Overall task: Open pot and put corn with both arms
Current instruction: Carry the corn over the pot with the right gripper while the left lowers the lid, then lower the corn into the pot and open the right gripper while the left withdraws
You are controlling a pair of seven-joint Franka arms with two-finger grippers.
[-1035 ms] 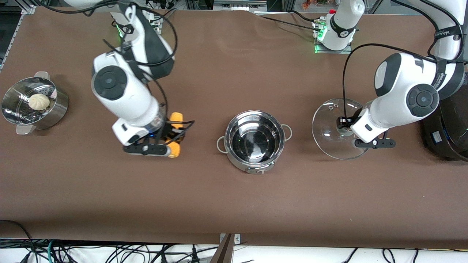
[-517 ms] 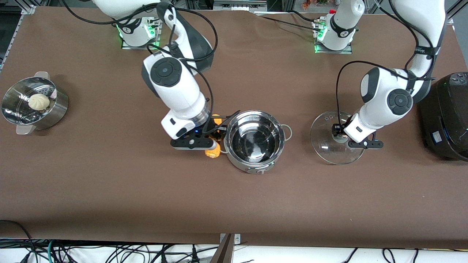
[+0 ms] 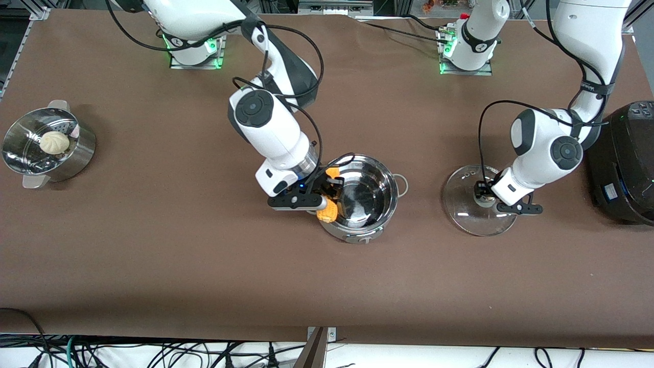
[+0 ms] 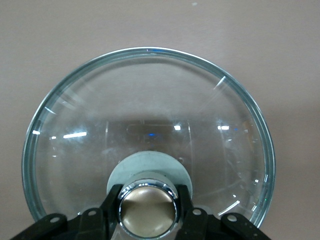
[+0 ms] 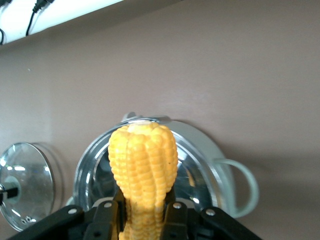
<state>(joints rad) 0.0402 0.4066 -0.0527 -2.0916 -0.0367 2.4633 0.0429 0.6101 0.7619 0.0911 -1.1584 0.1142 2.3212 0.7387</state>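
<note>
Yellow-orange, the corn (image 3: 328,200) sat clamped between the fingers of the right gripper (image 3: 327,197), which hung over the rim of the open pot (image 3: 364,232) on the side toward the right arm's end of the table; the cob's free end stuck out past the fingertips. The pot stood uncovered at mid-table. Toward the left arm's end, the left gripper (image 3: 484,197) was closed on the brass-coloured knob (image 4: 148,209) of the glass lid (image 3: 467,217), beside a black cooker (image 3: 626,163).
</note>
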